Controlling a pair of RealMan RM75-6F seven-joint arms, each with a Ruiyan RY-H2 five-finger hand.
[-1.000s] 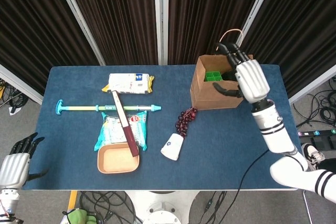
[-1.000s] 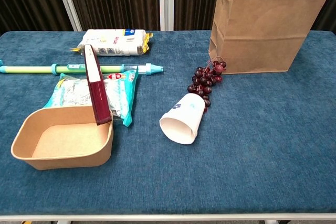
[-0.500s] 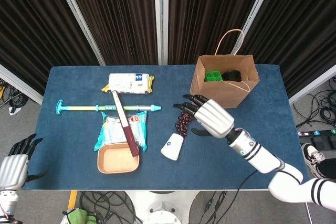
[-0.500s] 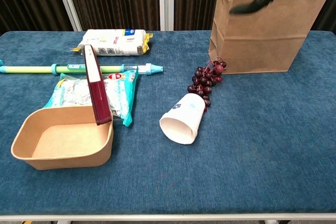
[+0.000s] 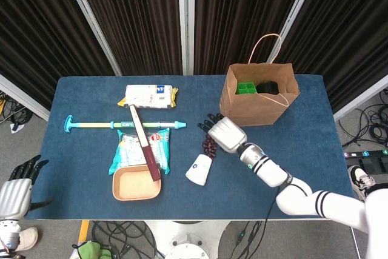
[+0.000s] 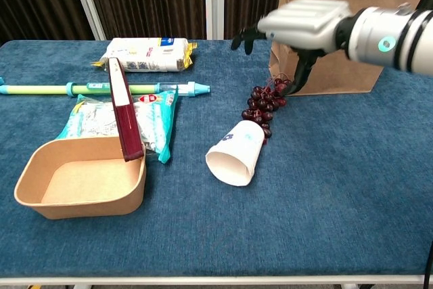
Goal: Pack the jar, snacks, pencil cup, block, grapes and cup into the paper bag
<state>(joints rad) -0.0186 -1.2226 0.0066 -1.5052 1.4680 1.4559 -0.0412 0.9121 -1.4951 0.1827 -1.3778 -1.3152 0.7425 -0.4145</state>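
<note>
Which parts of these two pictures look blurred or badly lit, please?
Chest view: the right robot hand is smeared at its fingertips by motion, while the grapes and cup are sharp. Head view: evenly lit and sharp on the table; the left robot hand sits dim at the frame's corner.

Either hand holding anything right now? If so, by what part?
Nothing is held. The right hand hovers open above the grapes, not gripping them. The left hand hangs open off the table's edge.

Bare blue table [image 5: 291, 131] right of grapes [image 6: 265, 105]; cup [image 6: 235, 153] touching below
</note>
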